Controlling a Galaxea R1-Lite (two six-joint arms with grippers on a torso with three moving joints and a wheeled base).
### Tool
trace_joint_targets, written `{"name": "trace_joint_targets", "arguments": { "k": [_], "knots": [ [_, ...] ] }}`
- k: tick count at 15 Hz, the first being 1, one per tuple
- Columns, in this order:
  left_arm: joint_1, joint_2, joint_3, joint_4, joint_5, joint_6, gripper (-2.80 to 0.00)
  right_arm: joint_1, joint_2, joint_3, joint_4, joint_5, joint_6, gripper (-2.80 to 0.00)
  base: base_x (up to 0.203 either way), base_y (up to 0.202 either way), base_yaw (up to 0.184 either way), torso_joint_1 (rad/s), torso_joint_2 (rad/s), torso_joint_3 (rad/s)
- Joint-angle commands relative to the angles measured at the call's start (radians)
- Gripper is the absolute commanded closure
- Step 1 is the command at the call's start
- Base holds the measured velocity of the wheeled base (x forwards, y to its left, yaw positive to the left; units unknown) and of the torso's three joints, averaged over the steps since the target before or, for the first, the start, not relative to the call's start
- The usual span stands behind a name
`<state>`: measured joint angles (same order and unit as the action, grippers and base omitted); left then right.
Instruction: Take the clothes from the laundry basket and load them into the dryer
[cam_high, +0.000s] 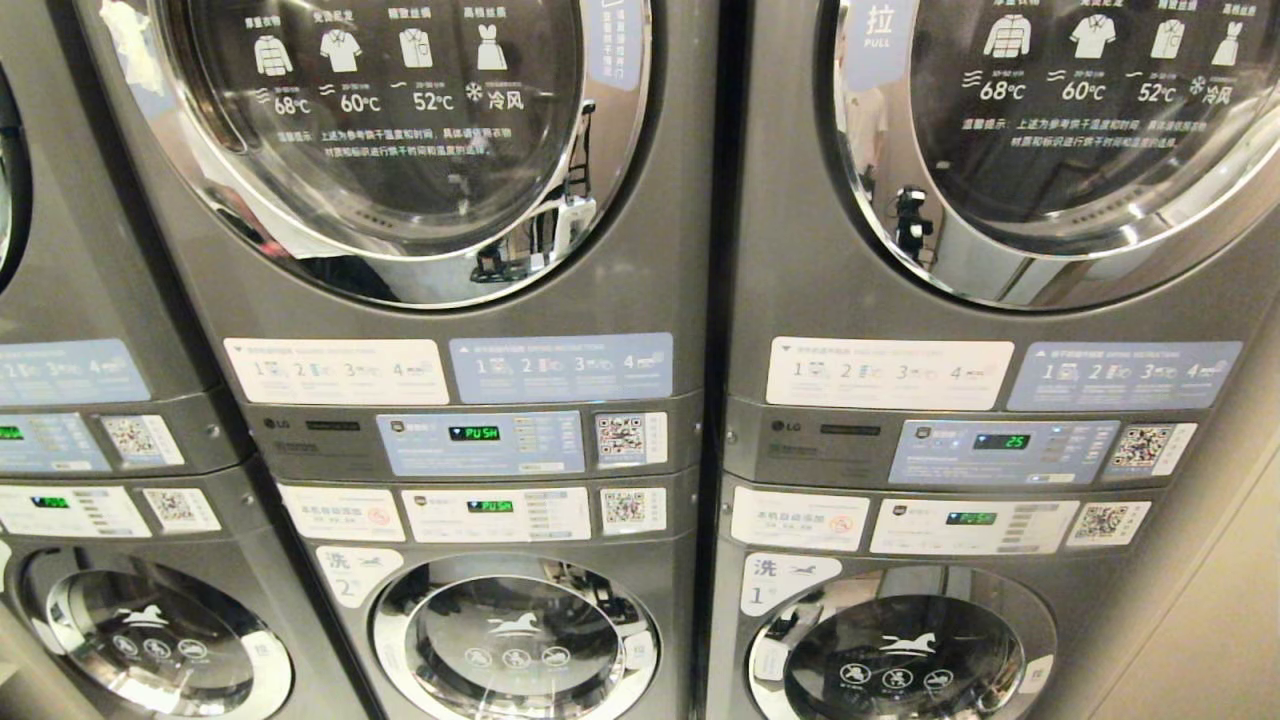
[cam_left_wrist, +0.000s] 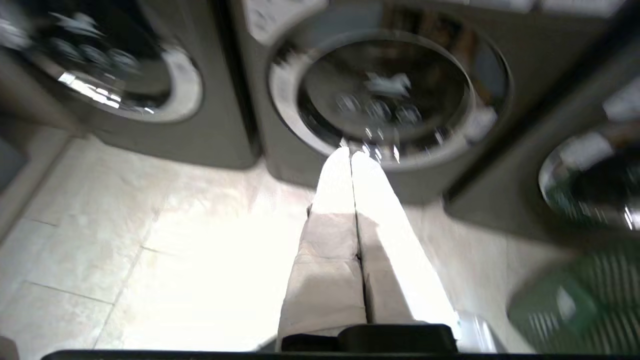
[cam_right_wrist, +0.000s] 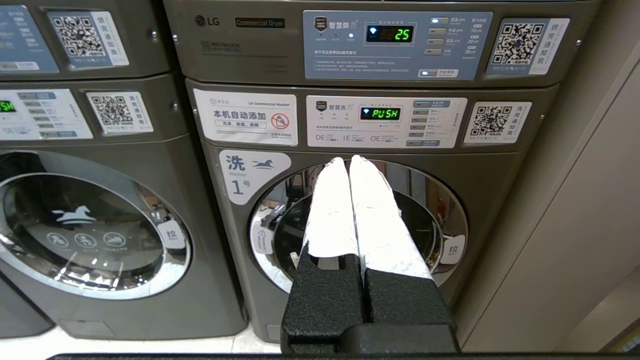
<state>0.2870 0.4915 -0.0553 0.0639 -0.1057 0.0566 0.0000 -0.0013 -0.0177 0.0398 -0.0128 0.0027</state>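
The left gripper (cam_left_wrist: 351, 155) has its white-wrapped fingers pressed together on nothing, low over the pale tiled floor (cam_left_wrist: 150, 240) before a grey front-loading washer (cam_left_wrist: 385, 100). The right gripper (cam_right_wrist: 348, 162) is likewise clenched and empty, facing the round chrome-rimmed door of washer number one (cam_right_wrist: 357, 225).

Loading looks not yet begun: no garment is held, and both upper dryer doors (cam_high: 400, 130) appear closed. The green slatted plastic laundry basket (cam_left_wrist: 580, 305) stands on the floor near the machines' feet; its clothes cannot be made out.
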Motion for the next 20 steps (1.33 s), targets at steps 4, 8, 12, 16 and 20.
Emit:
{"name": "trace_joint_targets", "arguments": {
  "k": [4,8,12,16,20],
  "knots": [
    [-0.465,-0.188,0.032,-0.085,0.075,0.05,0.0,0.0,0.0,0.001,-0.003,-0.001,0.008,0.0,0.0,0.0,0.0,0.0,0.0,0.0],
    [-0.448,-0.209,0.037,-0.134,0.227,0.088,0.0,0.0,0.0,0.004,-0.003,0.0,-0.002,0.0,0.0,0.0,0.0,0.0,0.0,0.0],
    [-0.445,-0.209,0.006,-0.072,0.365,0.081,0.0,0.0,0.0,0.002,-0.001,0.01,-0.046,0.0,0.0,0.0,0.0,0.0,0.0,0.0],
    [-0.316,-0.224,-0.014,0.01,0.291,0.083,0.0,0.0,0.0,0.002,-0.003,0.007,-0.041,0.0,0.0,0.0,0.0,0.0,0.0,0.0],
    [-0.269,-0.333,-0.021,0.039,0.22,0.084,0.0,0.0,0.0,0.013,-0.034,0.007,-0.038,0.0,0.0,0.0,0.0,0.0,0.0,0.0]
  ]
}}
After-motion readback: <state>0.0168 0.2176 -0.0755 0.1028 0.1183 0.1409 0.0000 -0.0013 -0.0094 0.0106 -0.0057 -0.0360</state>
